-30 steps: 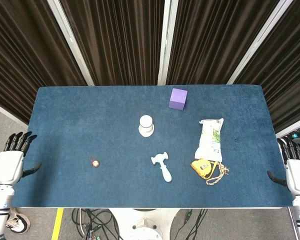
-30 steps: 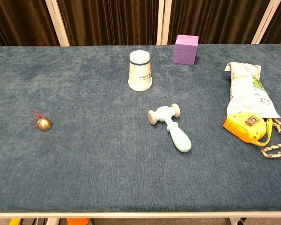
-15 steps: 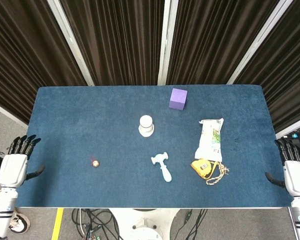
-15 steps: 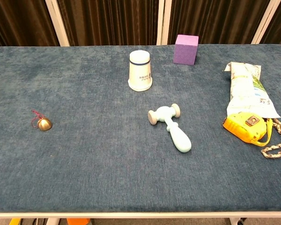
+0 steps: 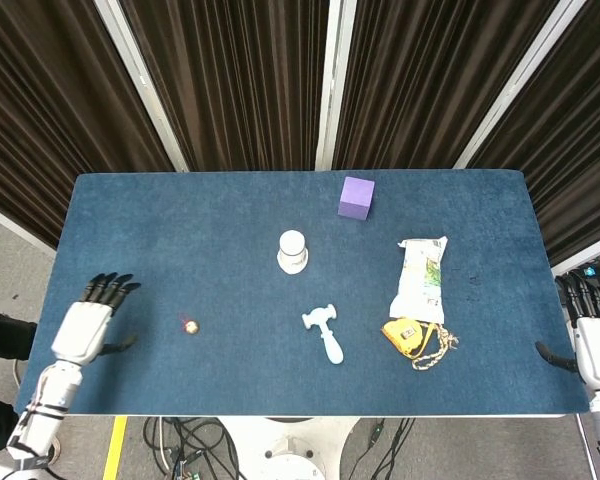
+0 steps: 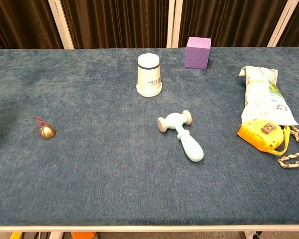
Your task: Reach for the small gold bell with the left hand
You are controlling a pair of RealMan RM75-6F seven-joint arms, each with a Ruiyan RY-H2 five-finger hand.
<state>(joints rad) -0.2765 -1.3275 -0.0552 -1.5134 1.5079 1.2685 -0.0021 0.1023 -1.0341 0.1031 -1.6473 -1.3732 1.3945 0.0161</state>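
The small gold bell (image 5: 191, 327) with a red string lies on the blue table's left part; the chest view shows the bell (image 6: 47, 131) near its left edge. My left hand (image 5: 84, 327) hovers over the table's left end, well left of the bell, fingers spread and holding nothing. My right hand (image 5: 592, 340) stays off the table's right edge, fingers apart and empty. Neither hand appears in the chest view.
An upturned white cup (image 5: 292, 251) stands mid-table, a purple cube (image 5: 356, 196) behind it. A pale toy hammer (image 5: 325, 334) lies in front. A snack bag (image 5: 421, 277) and a yellow tape measure (image 5: 405, 336) with a cord lie at the right.
My left hand has moved from beside the table's left edge to over the table, closer to the bell. The right hand has barely shifted.
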